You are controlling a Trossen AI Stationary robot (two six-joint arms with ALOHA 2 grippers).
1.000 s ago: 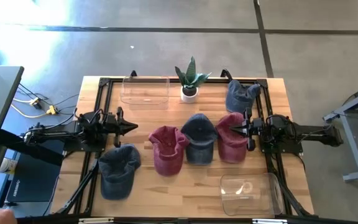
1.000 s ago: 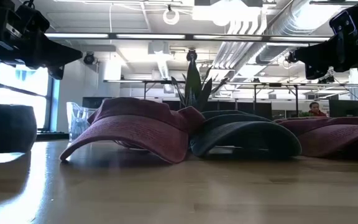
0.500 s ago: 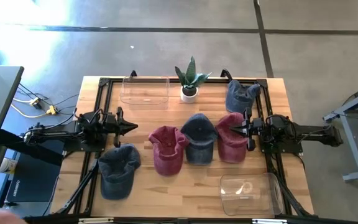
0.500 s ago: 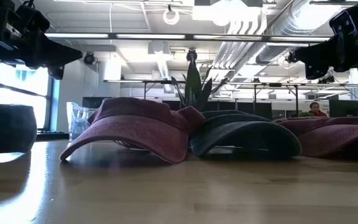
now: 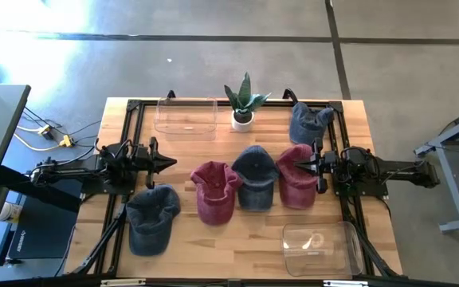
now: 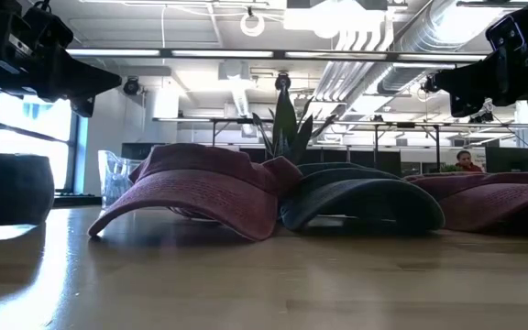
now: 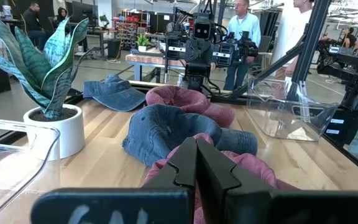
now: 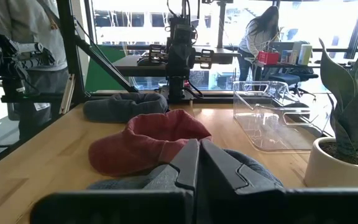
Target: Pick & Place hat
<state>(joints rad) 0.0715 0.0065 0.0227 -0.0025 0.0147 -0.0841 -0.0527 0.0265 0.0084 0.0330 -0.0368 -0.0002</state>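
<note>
Several caps lie crown-up on the wooden table. In the high view a blue one (image 5: 151,219) is near left, a red one (image 5: 215,193) in the middle, a blue one (image 5: 255,175) beside it, a red one (image 5: 296,175) toward the right, and a blue one (image 5: 309,121) at far right. My left gripper (image 5: 170,163) hangs shut above the table, left of the middle red cap (image 7: 229,168). My right gripper (image 5: 297,166) hangs shut over the right red cap's edge and points toward the middle. Both are raised above the caps in the low view (image 6: 108,82) (image 6: 429,87).
A clear bin (image 5: 186,118) stands at the far left and another (image 5: 321,247) at the near right. A potted plant (image 5: 244,102) stands at the far edge's middle. Black frame rails (image 5: 134,143) run along the table's sides. People stand in the room beyond (image 7: 244,31).
</note>
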